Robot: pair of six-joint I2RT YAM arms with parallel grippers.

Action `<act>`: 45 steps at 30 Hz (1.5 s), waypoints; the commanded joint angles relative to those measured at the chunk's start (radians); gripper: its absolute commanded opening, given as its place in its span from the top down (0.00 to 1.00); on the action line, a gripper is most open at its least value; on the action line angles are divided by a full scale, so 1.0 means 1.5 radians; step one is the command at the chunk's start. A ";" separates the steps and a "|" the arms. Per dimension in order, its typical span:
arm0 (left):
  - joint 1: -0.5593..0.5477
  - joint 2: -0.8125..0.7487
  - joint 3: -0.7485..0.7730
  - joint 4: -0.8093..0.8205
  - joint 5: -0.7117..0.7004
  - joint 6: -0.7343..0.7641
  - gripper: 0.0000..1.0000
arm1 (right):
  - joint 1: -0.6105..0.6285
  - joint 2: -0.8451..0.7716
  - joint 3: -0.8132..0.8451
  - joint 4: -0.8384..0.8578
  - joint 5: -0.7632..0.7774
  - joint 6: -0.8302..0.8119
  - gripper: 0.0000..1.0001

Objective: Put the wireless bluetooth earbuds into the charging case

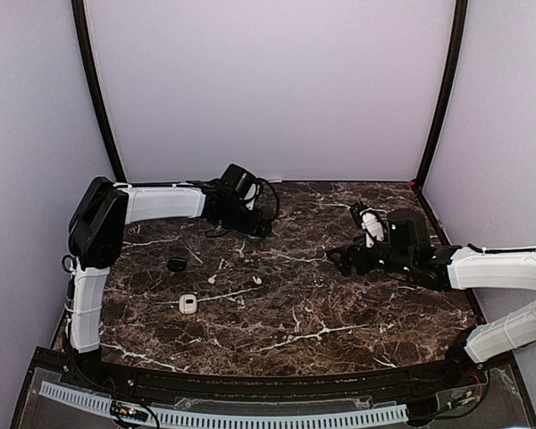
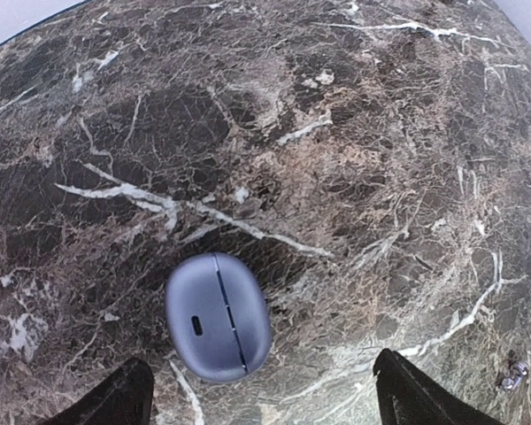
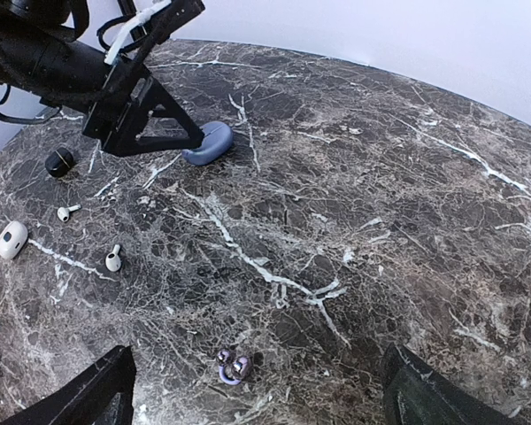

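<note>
A closed lavender-blue charging case [image 2: 217, 316] lies on the marble table [image 2: 354, 159] between the wide-apart fingers of my left gripper [image 2: 264, 405], nearer the left finger and touching neither. The right wrist view shows that same case [image 3: 209, 142] under the left gripper [image 3: 155, 119]. A small purple earbud [image 3: 233, 367] lies just ahead of my open, empty right gripper [image 3: 257, 409]. Two white earbuds [image 3: 68, 212] [image 3: 113, 258] lie farther left. From above, the left gripper [image 1: 255, 231] is at the table's back middle and the right gripper [image 1: 337, 259] is right of centre.
A white case [image 1: 188, 304] and a black case [image 1: 177, 264] sit on the left part of the table, with the white earbuds [image 1: 213, 279] [image 1: 256, 280] between them and the centre. Pale walls and black posts [image 1: 98, 89] enclose the back.
</note>
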 commanded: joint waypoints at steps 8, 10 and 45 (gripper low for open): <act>-0.013 0.075 0.110 -0.149 -0.138 -0.070 0.01 | -0.003 -0.010 0.013 0.002 -0.003 -0.001 0.04; -0.013 0.085 0.117 -0.146 -0.131 -0.066 0.01 | -0.003 -0.013 0.013 0.001 -0.001 -0.002 0.04; -0.013 -0.067 -0.037 -0.127 0.129 -0.018 0.56 | -0.003 -0.017 0.025 -0.023 -0.016 -0.005 0.05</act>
